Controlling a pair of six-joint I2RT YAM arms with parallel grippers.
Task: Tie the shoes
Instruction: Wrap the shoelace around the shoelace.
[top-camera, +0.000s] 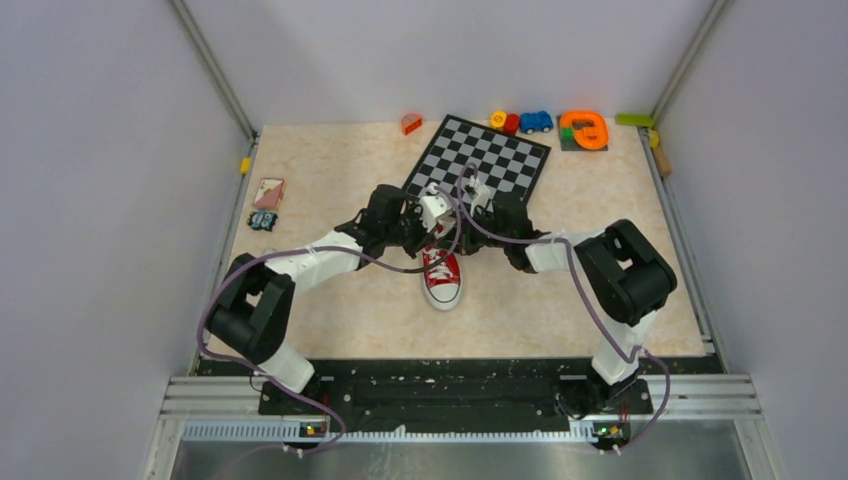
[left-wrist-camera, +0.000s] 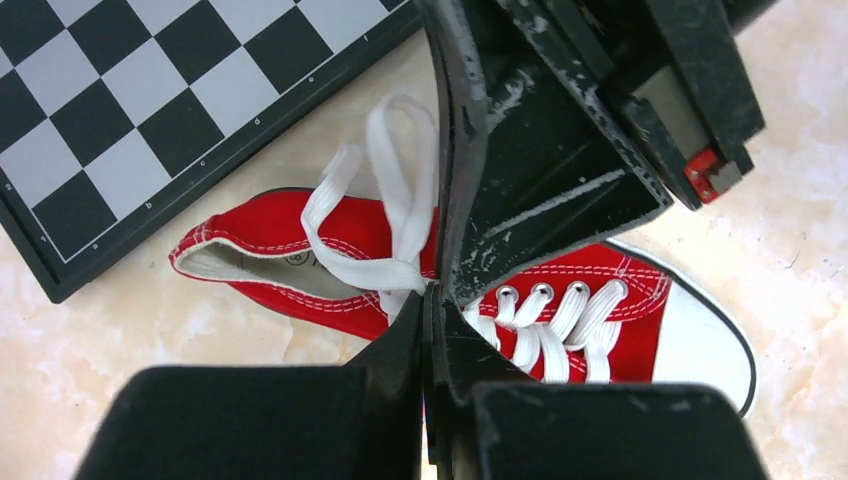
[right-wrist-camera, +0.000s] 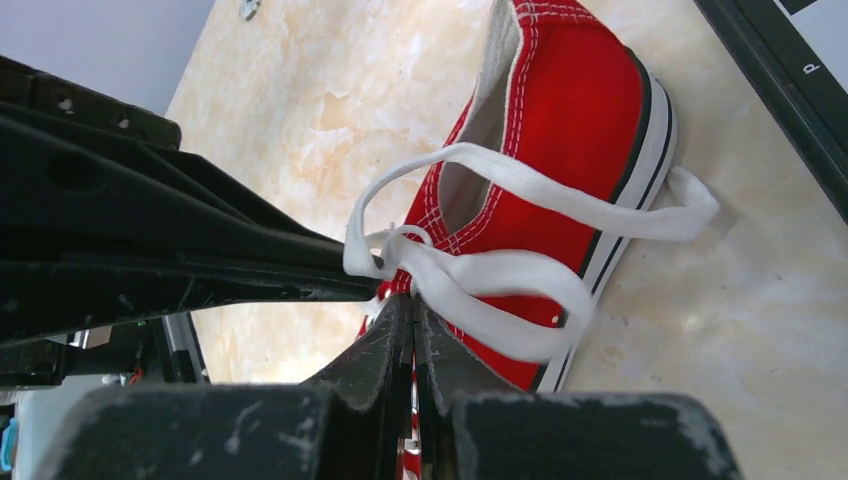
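A red sneaker (top-camera: 442, 279) with white laces lies mid-table, its white toe cap toward the arms. Both grippers meet over its tongue end. In the left wrist view my left gripper (left-wrist-camera: 432, 292) is shut on the white lace (left-wrist-camera: 380, 268) at the crossing, and two loops (left-wrist-camera: 400, 160) trail over the shoe's opening (left-wrist-camera: 260, 265). My right gripper (right-wrist-camera: 412, 303) is shut on the lace (right-wrist-camera: 470, 280) beside the shoe's side (right-wrist-camera: 570, 130). A long loop (right-wrist-camera: 640, 215) hangs over the sole onto the table. Each gripper's fingers show in the other's view.
A chessboard (top-camera: 481, 157) lies just behind the shoe and shows in the left wrist view (left-wrist-camera: 120, 110). Small toys (top-camera: 584, 130) and a blue car (top-camera: 536, 121) stand along the back edge. A card (top-camera: 268, 192) lies at the left.
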